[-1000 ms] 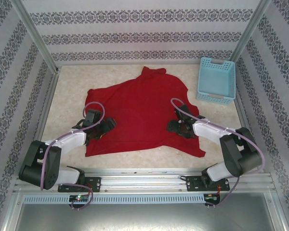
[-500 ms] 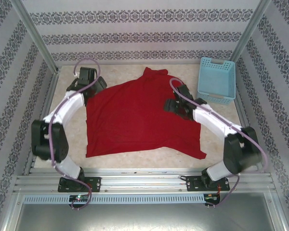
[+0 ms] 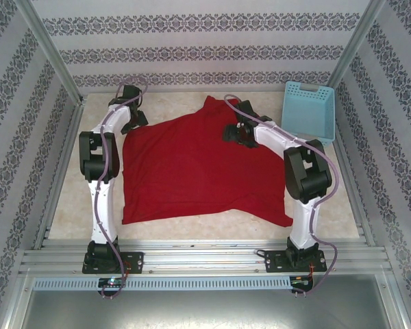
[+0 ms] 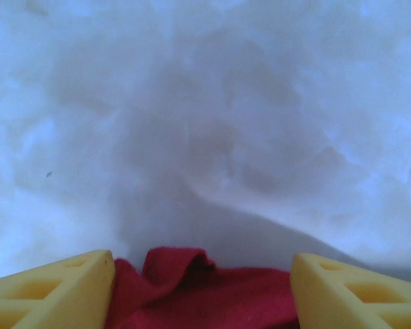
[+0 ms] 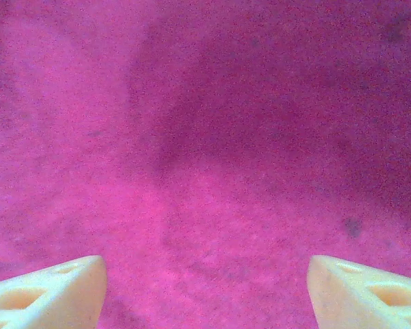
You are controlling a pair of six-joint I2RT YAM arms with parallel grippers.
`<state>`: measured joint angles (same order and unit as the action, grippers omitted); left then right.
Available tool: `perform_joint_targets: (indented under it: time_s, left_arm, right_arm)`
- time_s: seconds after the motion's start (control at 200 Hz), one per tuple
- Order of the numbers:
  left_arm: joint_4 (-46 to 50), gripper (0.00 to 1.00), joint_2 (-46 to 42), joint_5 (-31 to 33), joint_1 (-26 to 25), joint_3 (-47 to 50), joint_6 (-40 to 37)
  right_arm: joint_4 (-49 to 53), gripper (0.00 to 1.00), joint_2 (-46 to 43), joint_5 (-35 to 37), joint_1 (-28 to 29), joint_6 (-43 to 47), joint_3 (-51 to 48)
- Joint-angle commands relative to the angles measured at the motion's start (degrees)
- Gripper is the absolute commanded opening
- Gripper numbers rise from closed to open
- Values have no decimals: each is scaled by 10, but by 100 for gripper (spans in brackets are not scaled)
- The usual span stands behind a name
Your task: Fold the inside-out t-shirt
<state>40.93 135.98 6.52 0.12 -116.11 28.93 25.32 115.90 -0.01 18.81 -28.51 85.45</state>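
Standing spread at the far left corner of the inside-out t-shirt [image 3: 192, 171], the left hand [image 3: 129, 116] has its yellow fingers [image 4: 61, 288] well apart. A crumpled red edge of the cloth lies between them, not pinched — beyond it the wrist view gives pale, blurred bench. The right hand [image 3: 234, 131] is spread too, its fingers [image 5: 48, 288] wide over flat red cloth at the shirt's far right part, just beside the bump of fabric that juts toward the back wall. Whether its tips touch the cloth I cannot tell.

Outward from there, the shirt lies roughly flat across the middle of the bench [image 3: 82, 199], its near edge wavy and its near right corner drawn to a point. The left arm runs along the shirt's left edge; the right arm lies over its right side and hides a strip of it. A light blue basket [image 3: 308, 113] stands at the far right corner — apart from the shirt, just beside the right arm. Patterned walls [image 3: 192, 41] close in three sides.
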Motion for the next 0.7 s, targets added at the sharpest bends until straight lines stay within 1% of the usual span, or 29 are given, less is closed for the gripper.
perform_joint_targets:
  time_s: [0.0,0.08,0.175,0.23,0.405,0.445,0.694]
  left_arm:
    - [62,64,23,14,9,-37,-25]
    - [63,59,35,4,18,-44,-18]
    - [59,49,41,-14,25,-40,-12]
    - [56,45,41,-27,28,-38,-10]
    - [57,33,40,-38,36,-32,-3]
    - [52,30,33,-44,41,-24,2]
    - [-7,19,-32,-73,80,67,43]
  right_arm:
    - [19,76,21,-23,-16,0,13]
    - [23,75,23,-18,-22,-18,4]
    - [29,74,20,-6,-33,-46,-15]
    - [26,73,16,-4,-43,-61,-33]
    - [-21,69,-14,-34,-70,-99,-102]
    - [-20,69,-21,-30,-71,-104,-109]
    - [-13,67,-61,5,-73,-123,-155]
